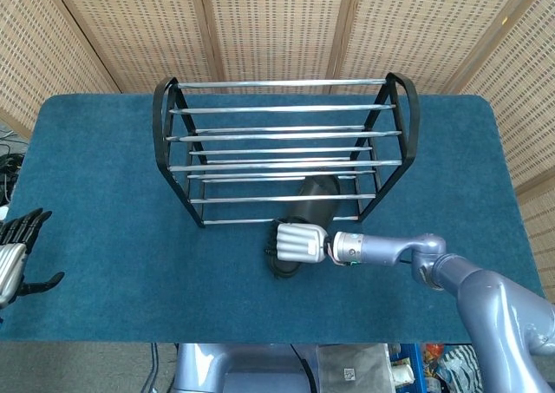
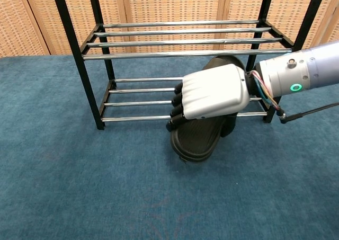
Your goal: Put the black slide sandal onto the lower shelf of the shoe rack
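Note:
The black slide sandal point(image 2: 195, 138) point(image 1: 314, 193) lies partly on the lower shelf of the black and chrome shoe rack point(image 2: 180, 54) point(image 1: 282, 150), its toe end over the lower bars and its heel sticking out over the front bar toward me. My right hand point(image 2: 209, 98) point(image 1: 297, 242) grips the sandal from above across its strap, fingers curled over the left edge. My left hand point(image 1: 19, 252) hangs at the table's left edge, fingers apart and holding nothing; the chest view does not show it.
The blue carpeted table point(image 1: 104, 202) point(image 2: 79, 187) spreads around the rack. Wicker screen panels point(image 1: 277, 20) stand behind it. The rack's right leg point(image 2: 275, 99) stands close beside my right wrist.

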Available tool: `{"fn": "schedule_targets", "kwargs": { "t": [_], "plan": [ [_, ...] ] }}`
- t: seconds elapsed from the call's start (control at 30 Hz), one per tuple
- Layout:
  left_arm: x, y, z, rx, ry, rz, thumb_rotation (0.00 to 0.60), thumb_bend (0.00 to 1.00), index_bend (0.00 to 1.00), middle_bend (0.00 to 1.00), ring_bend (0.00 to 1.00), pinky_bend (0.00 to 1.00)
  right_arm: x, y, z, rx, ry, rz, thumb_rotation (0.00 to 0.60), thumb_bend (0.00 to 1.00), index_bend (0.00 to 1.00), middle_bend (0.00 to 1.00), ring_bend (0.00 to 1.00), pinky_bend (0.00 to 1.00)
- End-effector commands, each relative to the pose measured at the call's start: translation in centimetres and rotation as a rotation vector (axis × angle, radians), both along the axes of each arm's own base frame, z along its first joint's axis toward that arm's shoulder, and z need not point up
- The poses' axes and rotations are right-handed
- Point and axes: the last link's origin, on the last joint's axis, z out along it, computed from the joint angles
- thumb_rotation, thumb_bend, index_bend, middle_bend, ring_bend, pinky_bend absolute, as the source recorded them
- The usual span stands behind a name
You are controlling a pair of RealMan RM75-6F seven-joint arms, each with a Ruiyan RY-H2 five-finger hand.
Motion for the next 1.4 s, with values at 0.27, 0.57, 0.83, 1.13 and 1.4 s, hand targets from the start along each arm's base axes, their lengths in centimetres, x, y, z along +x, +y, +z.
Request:
{"fn": "schedule_targets", "kwargs": {
  "t": [0.27, 0.57, 0.83, 1.13, 1.4],
  "plan": [
    [-0.1, 0.1, 0.0, -0.005, -0.005, 0.003, 0.600, 0.24, 0.00, 0.00, 0.00, 0.00, 0.6, -1.3, -0.5, -0.028, 0.037, 0.020, 0.600, 0.73, 0.52, 0.45, 0.45, 0.50],
    [-0.2, 0.3, -0.1, -0.021, -0.007, 0.004, 0.600, 0.24, 0.00, 0.00, 0.00, 0.00, 1.3, -2.7, -0.9, -0.072, 0.047, -0.005, 0.600, 0.74, 0.52, 0.44, 0.44, 0.50],
    [-0.2, 0.4, -0.2, -0.025, -0.008, 0.004, 0.600, 0.24, 0.00, 0.00, 0.00, 0.00, 1.7, -2.7, -1.4, -0.079, 0.031, 0.003, 0.600, 0.79, 0.52, 0.43, 0.43, 0.48],
    [-0.1, 0.3, -0.2, -0.028, -0.010, 0.000, 0.600, 0.24, 0.00, 0.00, 0.00, 0.00, 1.2, -3.6, -1.7, -0.205, 0.074, 0.013, 0.600, 0.48, 0.18, 0.05, 0.05, 0.08],
    [-0.1, 0.2, -0.1, -0.028, -0.011, -0.004, 0.600, 0.24, 0.00, 0.00, 0.00, 0.00, 1.2, -3.0, -1.5, -0.295, 0.073, 0.025, 0.600, 0.12, 0.00, 0.00, 0.00, 0.00]
  ]
}}
